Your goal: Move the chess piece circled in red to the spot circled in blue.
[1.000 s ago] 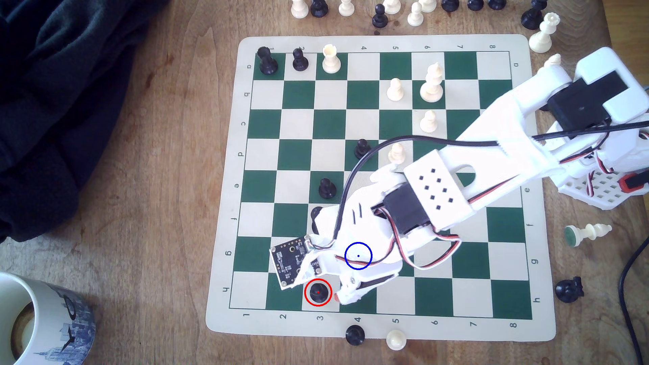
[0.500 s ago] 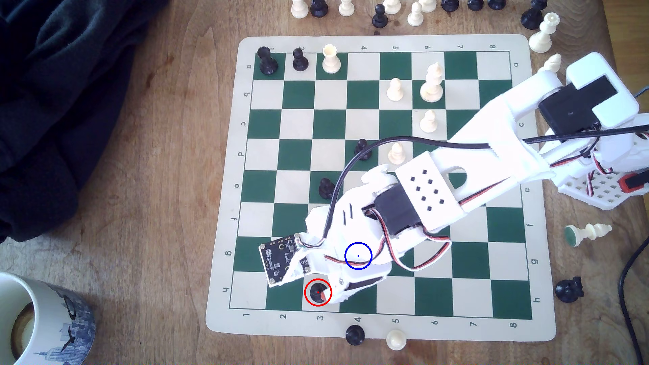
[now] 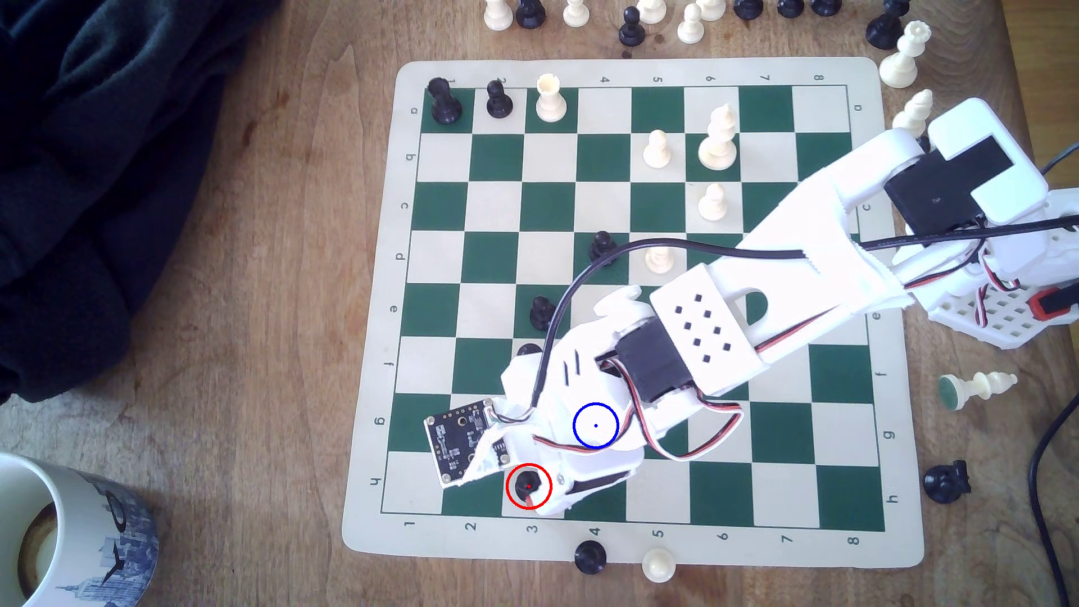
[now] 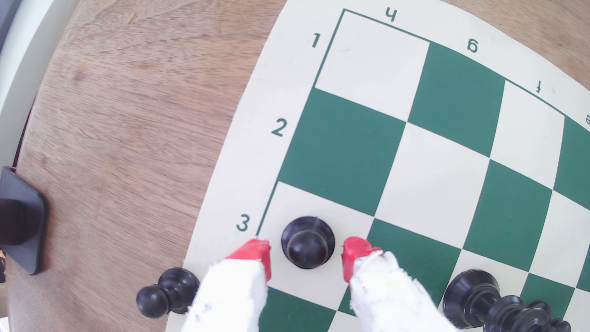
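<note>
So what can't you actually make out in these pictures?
- The blue-ringed spot: in the exterior view the white arm covers the square under it.
- Fingertips against the black pawn: the wrist view shows gaps on both sides; how far down they have come is unclear.
- A black piece on row f, exterior view: mostly hidden by the arm.
- The mug: cut off by the exterior view's edge.

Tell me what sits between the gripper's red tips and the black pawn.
Nothing: in the wrist view the gripper straddles the pawn, jaws apart, with only bare cream square showing in the gap on each side.
</note>
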